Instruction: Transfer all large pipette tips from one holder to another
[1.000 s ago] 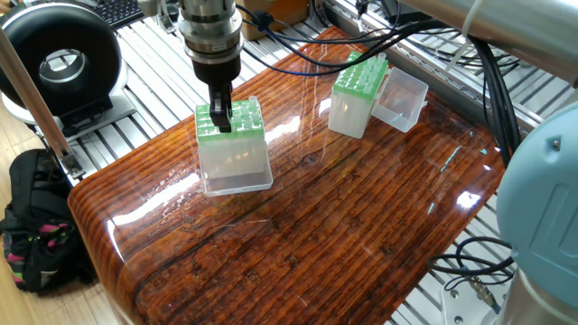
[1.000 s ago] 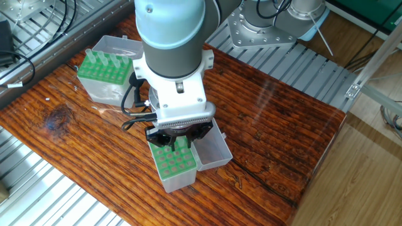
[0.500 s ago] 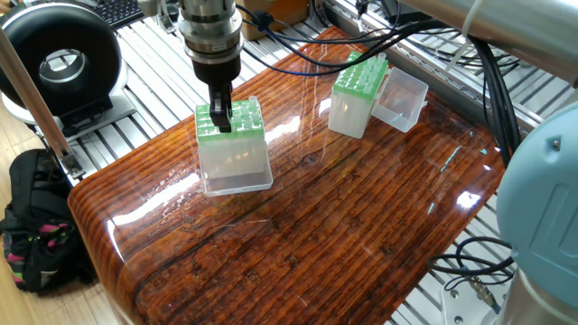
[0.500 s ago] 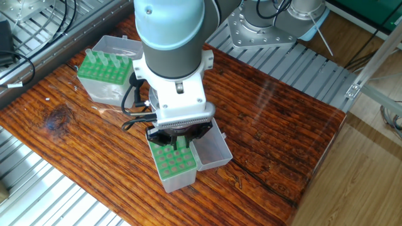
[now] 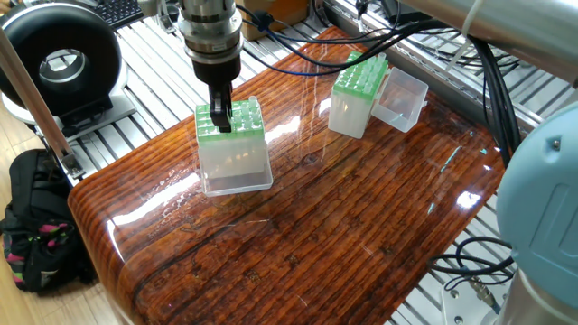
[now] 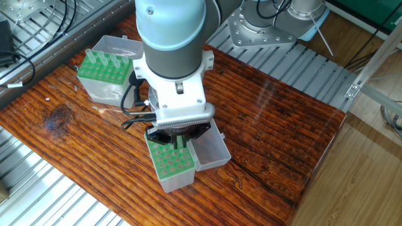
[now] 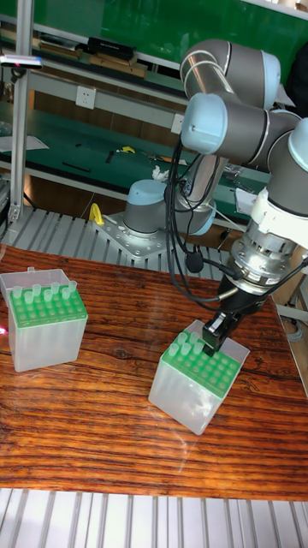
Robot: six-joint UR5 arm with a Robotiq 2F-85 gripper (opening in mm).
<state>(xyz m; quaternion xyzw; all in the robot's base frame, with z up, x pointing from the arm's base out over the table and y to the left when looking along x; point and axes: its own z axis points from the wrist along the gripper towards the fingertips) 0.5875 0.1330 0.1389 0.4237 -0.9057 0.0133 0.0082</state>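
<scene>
Tall fixed view: the slim, tapered tubes of clear whitish plastic, the large pipette tips, are seen standing upright in the green perforated top of a translucent plastic box at the left of the glossy reddish wooden table. Their long axes run vertically, wide open ends up, narrow ends hidden down in the holes. Only the upper collars protrude, and these take on a pale green tint from the rack beneath.

A second translucent box with a green perforated top sits near the table's middle, well apart from the first, turned at an angle to the table edge. A few tips stand upright along its far edge, in the same vertical attitude.

The black two-finger gripper of the grey and light-blue arm is lowered onto the far corner of this second box, its fingertips at the level of the green top. The fingers are seen close together; whether a tip is clamped between them cannot be told, since the spot is hidden in every view.

From the other fixed view, a clear hinged lid is seen lying open beside the second box, touching it.
</scene>
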